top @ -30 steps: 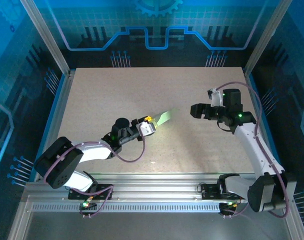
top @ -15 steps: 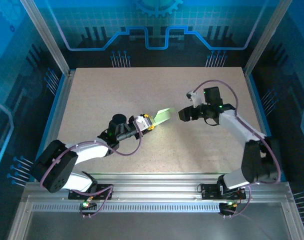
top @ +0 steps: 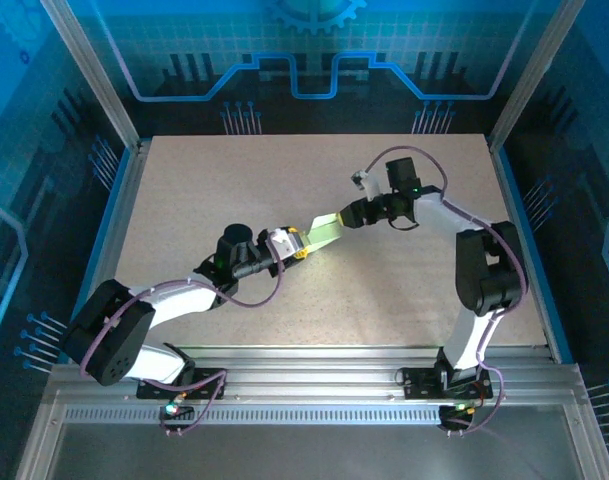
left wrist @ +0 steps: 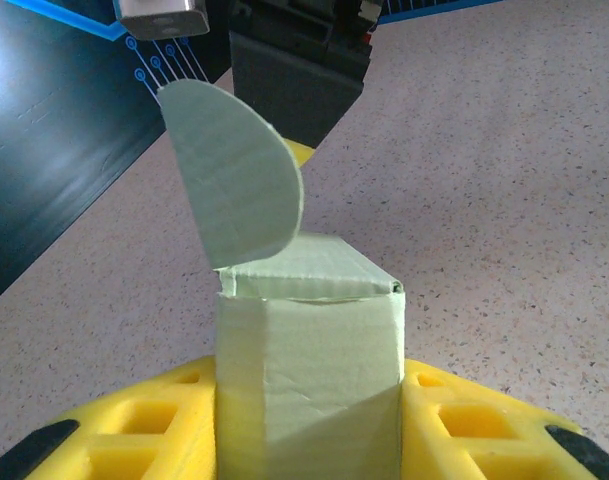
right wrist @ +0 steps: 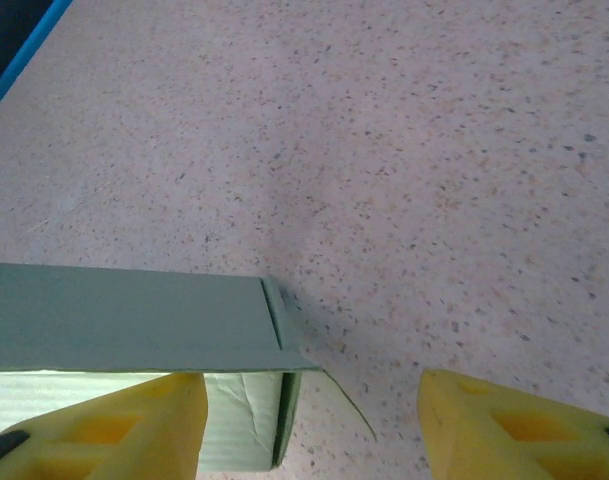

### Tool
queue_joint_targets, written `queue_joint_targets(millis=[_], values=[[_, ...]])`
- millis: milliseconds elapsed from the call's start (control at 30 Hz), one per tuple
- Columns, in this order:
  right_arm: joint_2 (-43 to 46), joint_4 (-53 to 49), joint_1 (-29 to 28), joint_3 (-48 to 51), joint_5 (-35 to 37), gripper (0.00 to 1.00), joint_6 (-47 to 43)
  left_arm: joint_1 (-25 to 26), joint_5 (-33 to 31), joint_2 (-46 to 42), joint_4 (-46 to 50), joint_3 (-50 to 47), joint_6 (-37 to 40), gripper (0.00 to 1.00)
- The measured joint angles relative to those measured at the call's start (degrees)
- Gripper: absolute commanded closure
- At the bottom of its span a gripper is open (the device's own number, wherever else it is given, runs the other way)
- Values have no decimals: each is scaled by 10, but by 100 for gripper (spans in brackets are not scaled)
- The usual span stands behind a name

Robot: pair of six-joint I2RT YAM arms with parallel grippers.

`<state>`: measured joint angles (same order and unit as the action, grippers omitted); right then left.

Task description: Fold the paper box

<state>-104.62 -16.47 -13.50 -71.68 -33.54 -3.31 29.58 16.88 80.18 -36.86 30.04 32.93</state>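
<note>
table: speckled beige, both arms working over its middle.
right arm: has swung in from the right side — now reaches the box's far end.
paper box: pale green, held off the table at mid-table, body already formed.
left gripper: my yellow pads clamp the box's near end, grip unchanged.
right gripper: jaws have narrowed but stand apart; one pad beside the box end, the other clear — nothing held.
flap: rounded, standing up, untucked.
meaning: approach done, I judge tucking that flap is next.
</note>
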Motion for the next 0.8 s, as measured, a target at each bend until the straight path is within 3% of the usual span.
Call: queue_joint_targets(millis=[67, 267, 400, 567, 800], values=[[-9, -1, -1, -3, -11, 43, -4, -2, 2, 0, 7, 5, 0, 63], [-28, -15, -1, -14, -42, 71, -21, -3, 5, 0, 26, 14, 2, 63], [-28, -20, -1, -14, -44, 74, -26, -3, 5, 0, 31, 17, 2, 63], [-28, -19, -1, -13, -24, 92, -28, -3, 5, -1, 37, 20, 2, 62], [1, -24, -15, -3, 38, 97, -18, -4, -1, -1, 60, 29, 1, 56]])
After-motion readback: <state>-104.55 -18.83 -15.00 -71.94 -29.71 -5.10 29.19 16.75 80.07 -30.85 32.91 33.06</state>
